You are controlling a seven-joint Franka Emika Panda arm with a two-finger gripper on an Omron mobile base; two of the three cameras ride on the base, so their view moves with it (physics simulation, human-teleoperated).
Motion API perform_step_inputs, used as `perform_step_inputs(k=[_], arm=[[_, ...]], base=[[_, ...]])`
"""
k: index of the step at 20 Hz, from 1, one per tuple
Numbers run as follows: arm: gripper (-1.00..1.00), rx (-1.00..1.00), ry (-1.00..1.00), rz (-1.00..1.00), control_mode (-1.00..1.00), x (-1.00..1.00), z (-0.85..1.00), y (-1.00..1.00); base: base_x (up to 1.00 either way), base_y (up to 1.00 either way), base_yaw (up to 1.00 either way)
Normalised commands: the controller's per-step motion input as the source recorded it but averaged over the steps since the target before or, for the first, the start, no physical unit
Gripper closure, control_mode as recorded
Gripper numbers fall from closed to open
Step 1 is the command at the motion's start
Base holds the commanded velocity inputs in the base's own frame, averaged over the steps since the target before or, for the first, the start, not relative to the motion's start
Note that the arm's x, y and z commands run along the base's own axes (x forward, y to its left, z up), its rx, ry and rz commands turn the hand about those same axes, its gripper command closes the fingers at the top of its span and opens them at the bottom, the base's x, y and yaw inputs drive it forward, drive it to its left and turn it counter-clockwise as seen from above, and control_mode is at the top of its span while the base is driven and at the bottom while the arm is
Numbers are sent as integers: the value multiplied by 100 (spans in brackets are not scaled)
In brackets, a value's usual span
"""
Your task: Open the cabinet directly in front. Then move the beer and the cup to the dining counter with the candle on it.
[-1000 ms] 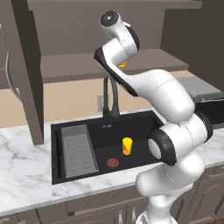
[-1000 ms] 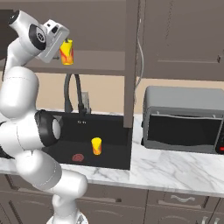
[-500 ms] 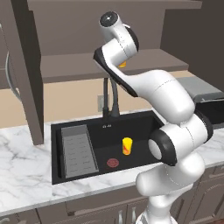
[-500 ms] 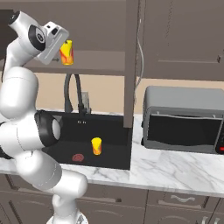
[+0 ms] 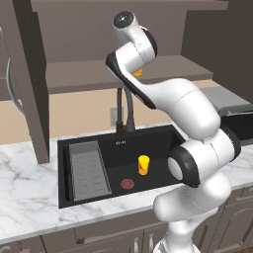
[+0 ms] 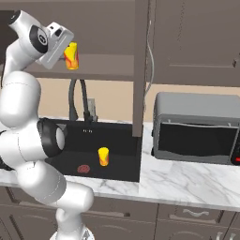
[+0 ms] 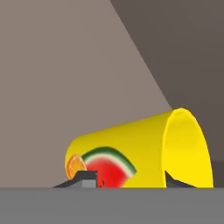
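While the arm reaches up into the open cabinet (image 6: 140, 70), you can see the gripper (image 7: 124, 181) placed at the near side of the cup (image 7: 144, 151). One dark fingertip stands near the cup's narrow base and the other near its wide rim in the hand view, and the jaws look spread along its length, but you cannot tell from these pictures if the pads already press firmly. In the right base view the cup (image 6: 71, 56) stands upright on the cabinet shelf (image 6: 105, 73), just beside the white hand. The beer is not visible to me here.

Please mind a few risks. The cup is tapered and smooth, so if the grip is not yet firm it may slide down and out when you lift. I judge the fingers are spread from near the narrow end to the rim, so it could also tip. When you pull back, the cup or the wrist may hit the open cabinet door or the faucet (image 5: 123, 106) below. A drop from here would most likely end in the black sink (image 5: 123, 165), where another small yellow cup (image 5: 143, 165) already stands.
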Motion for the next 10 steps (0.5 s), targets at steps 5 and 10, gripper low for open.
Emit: perform_step_inputs(k=[5,10], arm=[[100,0,-1,0,-100,-5,-1,0],[100,0,-11,-2,-100,-39,-19,3]], base=[[0,0,0],[0,0,0]])
